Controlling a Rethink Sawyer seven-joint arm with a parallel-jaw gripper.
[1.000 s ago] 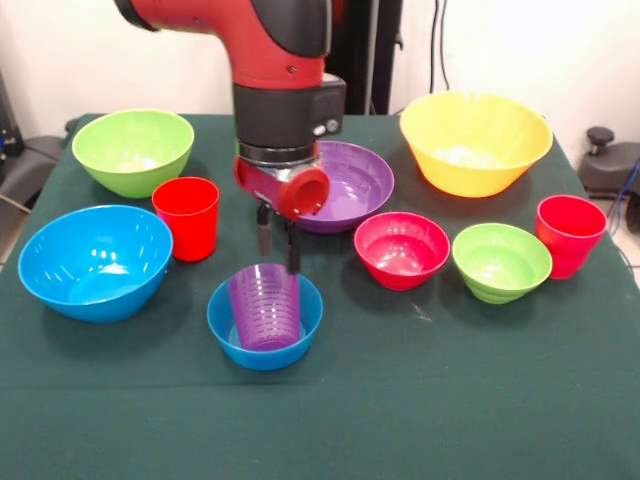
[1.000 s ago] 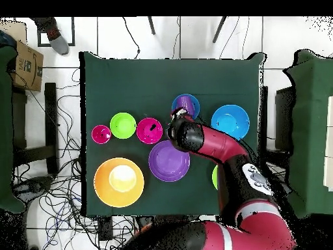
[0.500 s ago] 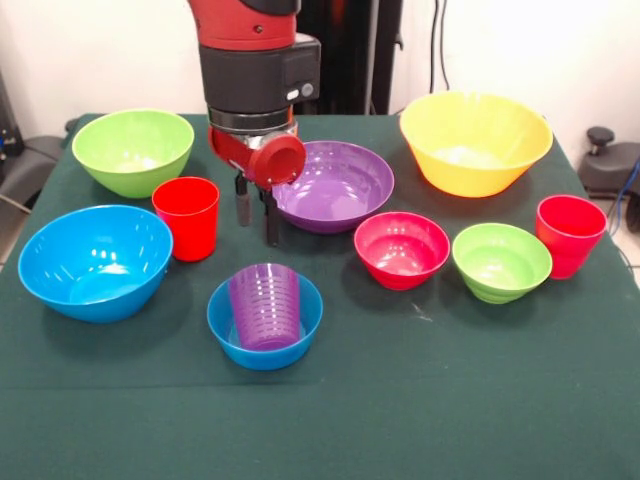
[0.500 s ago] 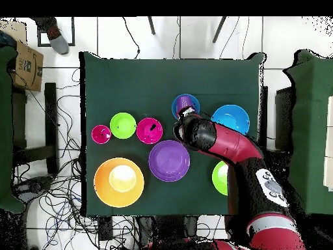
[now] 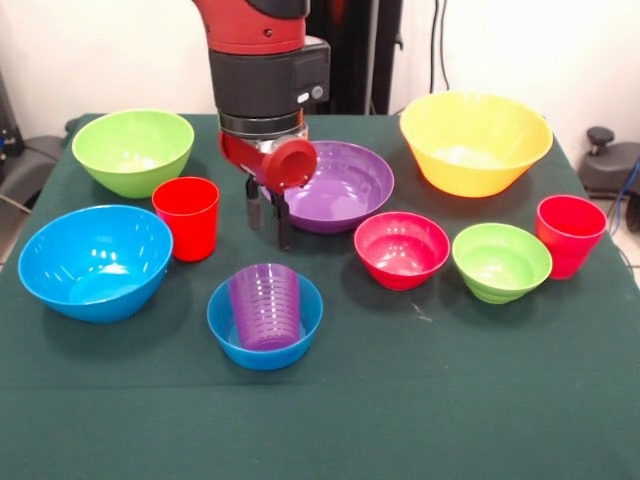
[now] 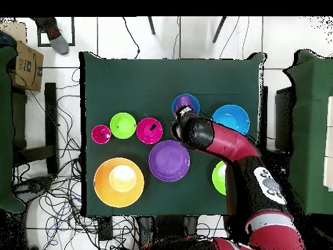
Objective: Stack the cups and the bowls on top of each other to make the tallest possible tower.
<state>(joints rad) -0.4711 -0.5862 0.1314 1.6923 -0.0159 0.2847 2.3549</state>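
Note:
A translucent purple cup (image 5: 265, 303) stands upright inside the small blue bowl (image 5: 225, 330), a two-piece tower near the table's front; the overhead view shows this purple cup (image 6: 186, 103) just beyond the arm. My gripper (image 5: 268, 218) hangs open and empty behind that pile, between the left red cup (image 5: 187, 216) and the purple bowl (image 5: 345, 185). Another red cup (image 5: 570, 234) stands at the far right. The small red-pink bowl (image 5: 402, 249) and small lime green bowl (image 5: 501, 261) sit side by side right of centre.
The large blue bowl (image 5: 94, 261) sits at the left and the large lime green bowl (image 5: 133, 149) behind it. At the back right is the big yellow bowl (image 5: 475, 141). In the overhead view the arm (image 6: 221, 146) covers part of the large green bowl (image 6: 217, 177).
The gripper has risen off the purple cup, leaving it in the small blue bowl, and drawn back toward the purple bowl. Over the last half second it shifted slightly right.

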